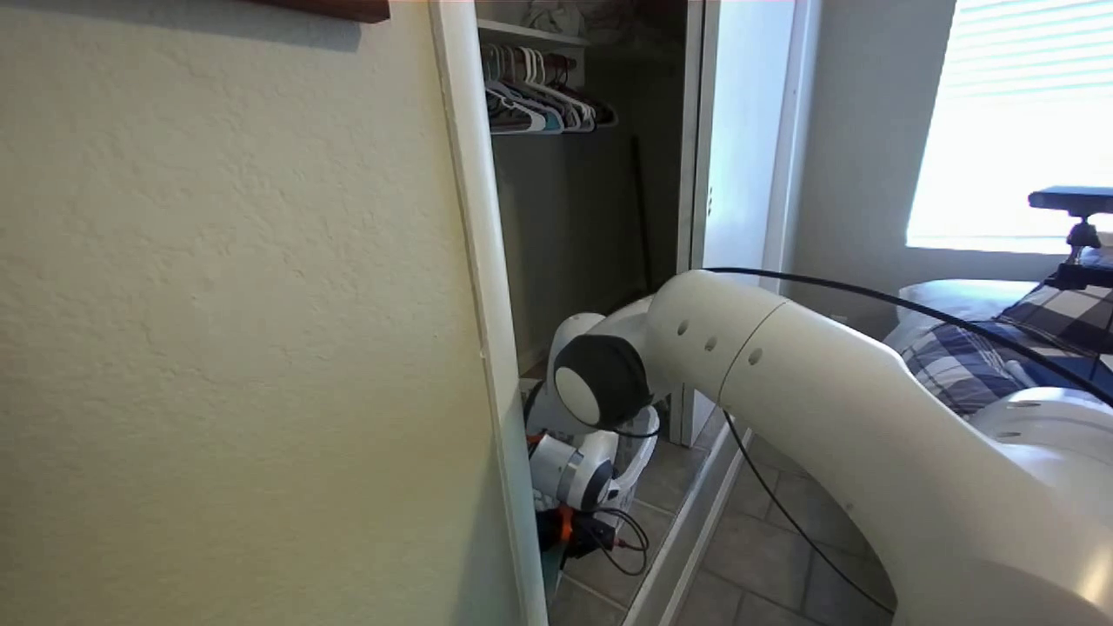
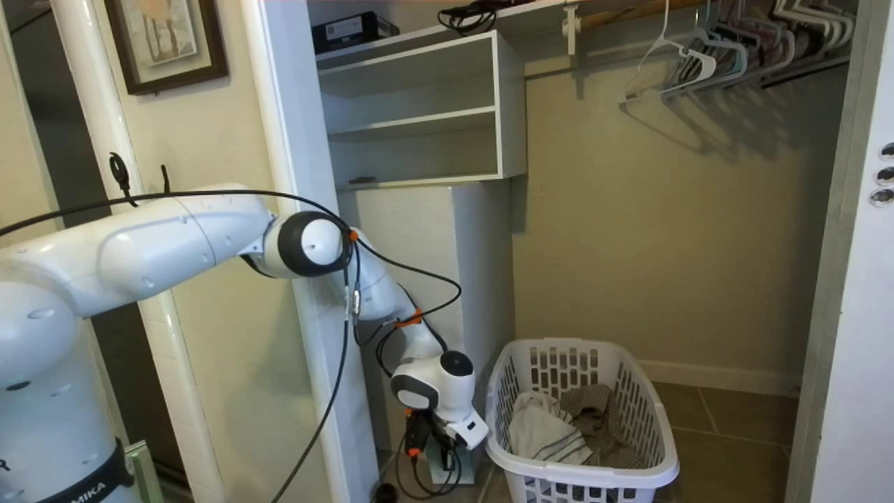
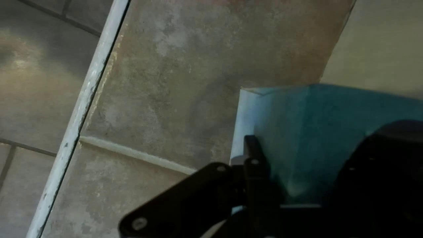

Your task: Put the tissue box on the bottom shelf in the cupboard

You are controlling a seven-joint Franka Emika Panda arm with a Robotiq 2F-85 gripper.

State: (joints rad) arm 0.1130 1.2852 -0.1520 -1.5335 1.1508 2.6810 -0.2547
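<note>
The teal-blue tissue box (image 2: 464, 469) is low in the cupboard near the floor, left of the laundry basket. It fills the right of the wrist view (image 3: 330, 112), and a sliver shows in an exterior view (image 1: 550, 569). My gripper (image 3: 307, 158) points down with its black fingers shut together at the edge of the box; the right contact is dark. The box's base is close to the floor; I cannot tell whether it touches. The cupboard (image 2: 290, 91) is open. Its white shelf unit (image 2: 510, 105) has two compartments, above the gripper. Its bottom shelf (image 2: 419, 183) is bare except for a small dark item.
A white lattice laundry basket (image 2: 580, 474) with cloths stands right beside the gripper. The cupboard's white door frame (image 1: 483, 261) is close to the arm. A floor track (image 3: 79, 115) crosses the opening. Hangers (image 2: 740, 56) hang from the rail. Cables loop round the wrist.
</note>
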